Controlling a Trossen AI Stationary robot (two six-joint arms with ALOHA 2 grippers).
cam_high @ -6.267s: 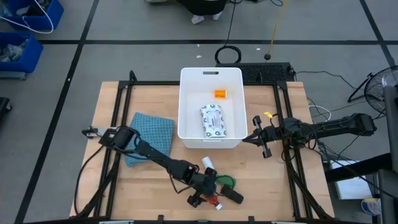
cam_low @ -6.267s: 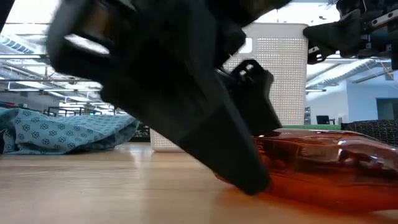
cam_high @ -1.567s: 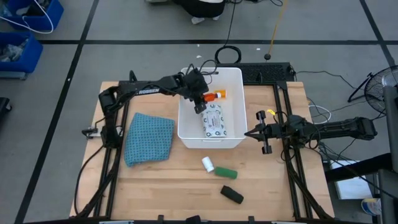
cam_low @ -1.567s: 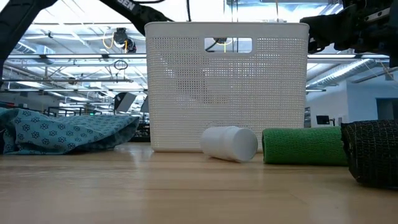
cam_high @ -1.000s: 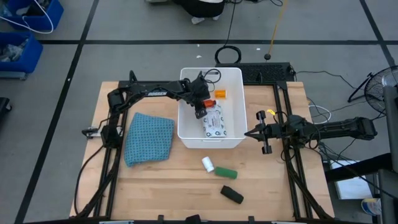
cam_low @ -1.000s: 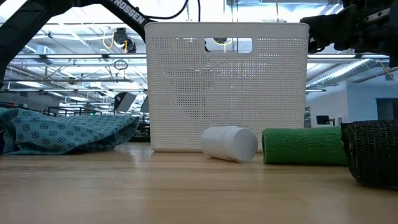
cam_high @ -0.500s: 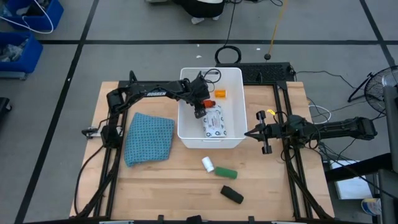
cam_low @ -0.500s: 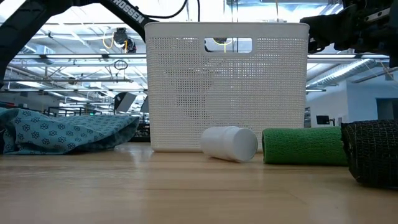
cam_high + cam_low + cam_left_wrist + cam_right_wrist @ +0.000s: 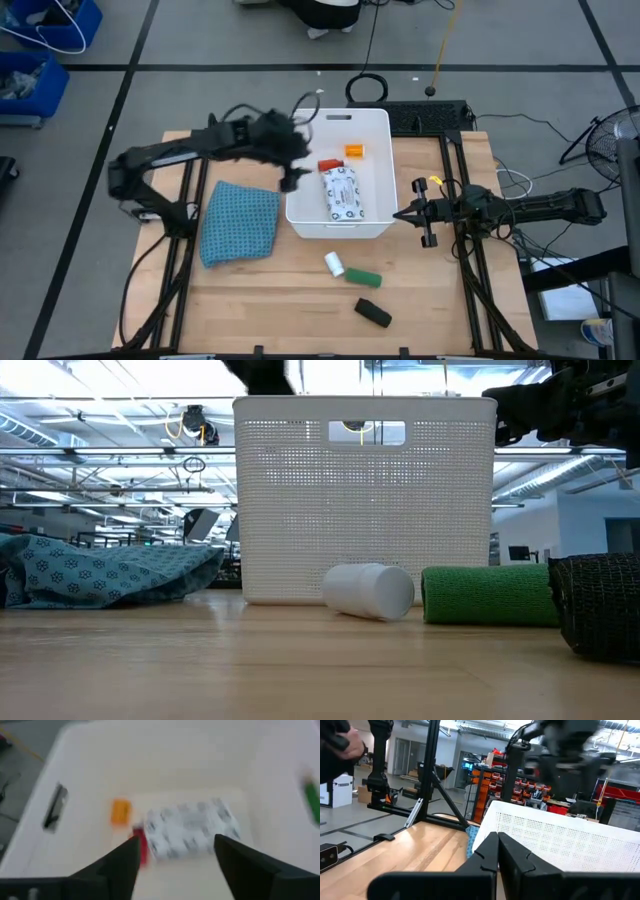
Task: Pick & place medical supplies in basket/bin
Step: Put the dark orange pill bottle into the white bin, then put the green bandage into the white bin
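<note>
On the wooden table, the left gripper hangs over the bin's left side, fingers spread, empty. Just past it, in the bin, lie the red bottle, orange bottle and packet. The white bottle, green roll and black roll lie nearer the front edge. The right gripper waits beside the bin's other wall — fingers pressed together.

Left gripper motion-blurred; black roll cut by low view edge.

2 dark arms (black cables).
</note>
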